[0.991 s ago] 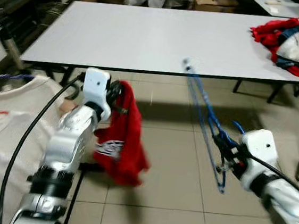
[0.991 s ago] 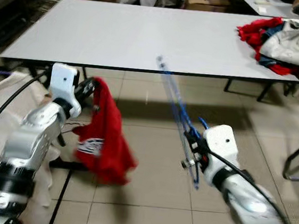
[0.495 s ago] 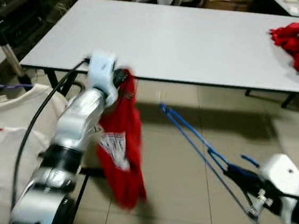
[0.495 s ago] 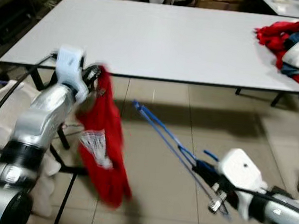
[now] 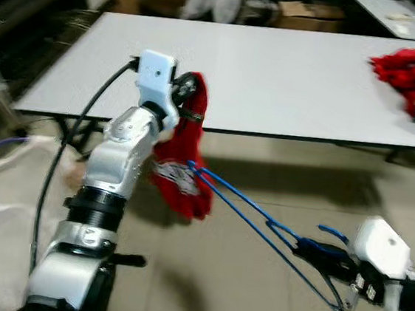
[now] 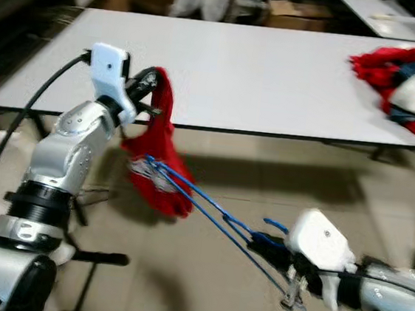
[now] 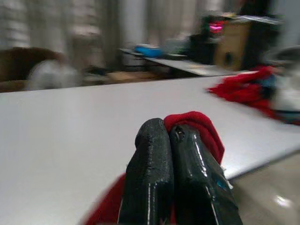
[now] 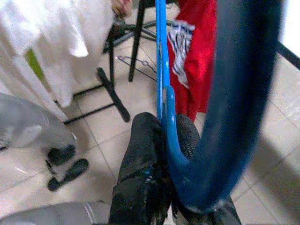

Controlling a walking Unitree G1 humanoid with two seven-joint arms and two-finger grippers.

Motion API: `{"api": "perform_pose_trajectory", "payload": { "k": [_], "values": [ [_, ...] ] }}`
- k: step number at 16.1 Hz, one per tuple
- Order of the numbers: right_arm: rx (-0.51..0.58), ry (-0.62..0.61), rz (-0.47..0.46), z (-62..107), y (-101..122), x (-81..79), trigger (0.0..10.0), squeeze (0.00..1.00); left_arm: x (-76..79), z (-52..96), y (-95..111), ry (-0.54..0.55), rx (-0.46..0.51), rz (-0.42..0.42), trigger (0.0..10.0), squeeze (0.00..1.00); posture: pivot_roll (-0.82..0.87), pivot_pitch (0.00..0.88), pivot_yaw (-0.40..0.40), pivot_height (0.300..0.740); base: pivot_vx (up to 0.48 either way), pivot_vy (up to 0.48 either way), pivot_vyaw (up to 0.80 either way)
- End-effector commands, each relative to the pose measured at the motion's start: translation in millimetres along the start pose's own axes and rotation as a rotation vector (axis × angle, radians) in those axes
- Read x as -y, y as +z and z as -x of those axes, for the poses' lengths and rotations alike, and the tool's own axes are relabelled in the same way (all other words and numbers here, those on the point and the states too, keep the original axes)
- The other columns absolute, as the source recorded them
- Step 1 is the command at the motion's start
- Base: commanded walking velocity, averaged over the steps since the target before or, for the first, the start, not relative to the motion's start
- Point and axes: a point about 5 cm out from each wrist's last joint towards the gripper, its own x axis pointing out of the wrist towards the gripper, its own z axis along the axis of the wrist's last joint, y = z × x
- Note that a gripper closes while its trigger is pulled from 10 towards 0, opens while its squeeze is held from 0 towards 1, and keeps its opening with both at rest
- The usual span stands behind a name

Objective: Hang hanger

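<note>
On the left, the left gripper [image 5: 187,92] pinches a red shirt [image 5: 185,160] up before the table [image 5: 291,68]; on the right, the right gripper [image 5: 315,251] clamps the blue hanger [image 5: 253,212], its far tip in front of the cloth; a crooked push could snag the fabric or tug it free.
</note>
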Motion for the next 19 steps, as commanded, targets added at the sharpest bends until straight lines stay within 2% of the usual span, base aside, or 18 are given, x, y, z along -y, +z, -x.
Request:
{"api": "perform_pose_trajectory", "payload": {
  "k": [1, 3, 8, 10, 14, 16, 19],
  "values": [
    [-0.009, -0.008, 0.025, -4.5, 0, 7.2, 10.0, 0.00, 15.0, -4.3, 26, -0.096, 0.078, -0.030, 10.0, 0.00, -0.10, 0.000, 0.034, 0.740, 0.319, 0.000, 0.00],
    [-0.009, 0.003, 0.044, -11.3, 3, 16.1, 10.0, 0.00, 28.8, -3.4, 41, -0.188, 0.115, -0.024, 10.0, 0.00, -0.09, 0.000, 0.024, 0.740, 0.317, 0.000, 0.00],
    [-0.007, 0.014, 0.045, -20.8, 1, 17.7, 10.0, 0.00, 27.9, -0.4, 46, -0.192, 0.116, -0.009, 10.0, 0.00, -0.08, 0.000, 0.032, 0.740, 0.325, 0.000, 0.00],
    [0.005, 0.020, 0.036, -24.1, 0, 15.6, 10.0, 0.00, 32.0, 0.5, 47, -0.206, 0.114, 0.004, 10.0, 0.00, -0.08, 0.000, 0.034, 0.740, 0.330, 0.000, 0.00],
    [0.034, -0.024, 0.052, -26.4, 5, 21.0, 10.0, 0.00, 33.9, 0.6, 45, -0.207, 0.109, 0.008, 10.0, 0.00, -0.08, 0.000, 0.033, 0.740, 0.332, 0.000, 0.00],
    [0.072, -0.011, 0.059, -25.3, 13, 23.9, 10.0, 0.00, 35.2, -1.8, 54, -0.218, 0.134, 0.005, 10.0, 0.00, -0.08, 0.000, 0.029, 0.740, 0.330, 0.000, 0.00],
    [0.034, 0.015, 0.079, -26.9, 8, 24.2, 10.0, 0.00, 44.1, -5.7, 70, -0.281, 0.180, 0.016, 10.0, 0.00, -0.07, 0.000, 0.026, 0.740, 0.335, 0.000, 0.00]
  ]
}}
